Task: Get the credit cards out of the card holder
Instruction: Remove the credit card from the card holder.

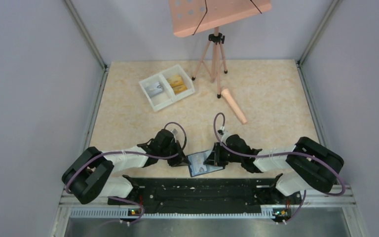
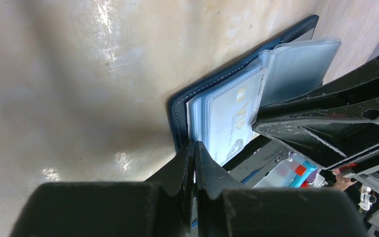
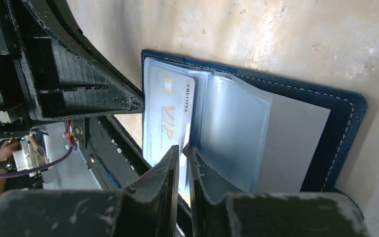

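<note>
Left hand (image 2: 194,148): shut on open holder's (image 2: 177,118) edge. Right hand (image 3: 181,150): pinching pale card (image 3: 165,113), its long axis along the fingers. Holder: flat at surface's (image 1: 276,98) near edge, long axis left-right.

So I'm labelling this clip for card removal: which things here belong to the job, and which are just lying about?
Job:
card holder
VIP card in its sleeve
yellow cards and grey card in the white tray

Lying about:
tripod
pink board on it
pink cylinder
</note>
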`<state>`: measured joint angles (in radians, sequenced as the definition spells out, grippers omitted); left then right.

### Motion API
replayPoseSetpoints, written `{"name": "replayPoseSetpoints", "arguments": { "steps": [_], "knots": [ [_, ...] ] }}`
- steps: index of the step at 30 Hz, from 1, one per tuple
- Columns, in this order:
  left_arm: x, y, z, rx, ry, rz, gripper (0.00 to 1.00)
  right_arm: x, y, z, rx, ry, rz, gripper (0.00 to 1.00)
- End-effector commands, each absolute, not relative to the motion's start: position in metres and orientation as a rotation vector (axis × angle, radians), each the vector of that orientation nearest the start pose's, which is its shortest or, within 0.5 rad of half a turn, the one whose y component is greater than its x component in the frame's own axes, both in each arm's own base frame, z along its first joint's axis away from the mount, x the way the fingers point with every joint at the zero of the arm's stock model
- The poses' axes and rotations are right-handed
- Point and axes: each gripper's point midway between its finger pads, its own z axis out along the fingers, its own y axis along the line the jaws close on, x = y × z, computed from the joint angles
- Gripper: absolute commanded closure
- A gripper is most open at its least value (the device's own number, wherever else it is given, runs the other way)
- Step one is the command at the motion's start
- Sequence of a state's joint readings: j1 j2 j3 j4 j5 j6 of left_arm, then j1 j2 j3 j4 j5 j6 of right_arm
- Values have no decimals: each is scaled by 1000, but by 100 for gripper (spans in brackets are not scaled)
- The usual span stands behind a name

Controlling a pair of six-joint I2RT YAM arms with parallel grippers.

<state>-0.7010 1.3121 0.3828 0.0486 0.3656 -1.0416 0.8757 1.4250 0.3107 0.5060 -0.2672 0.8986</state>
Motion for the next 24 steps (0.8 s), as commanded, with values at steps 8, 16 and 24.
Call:
{"name": "replayPoseSetpoints", "arguments": {
  "steps": [8, 16, 24],
  "knots": [
    [150, -247, 12, -284, 2764, -1035, 93, 150, 300, 44, -98, 2364, 1350, 100],
    [148, -242, 2, -268, 2802, -980, 94, 155, 284, 42, -56, 2364, 1331, 100],
    [150, -245, 5, -264, 2794, -992, 94, 159, 285, 54, -70, 2332, 1351, 100]
  ]
}}
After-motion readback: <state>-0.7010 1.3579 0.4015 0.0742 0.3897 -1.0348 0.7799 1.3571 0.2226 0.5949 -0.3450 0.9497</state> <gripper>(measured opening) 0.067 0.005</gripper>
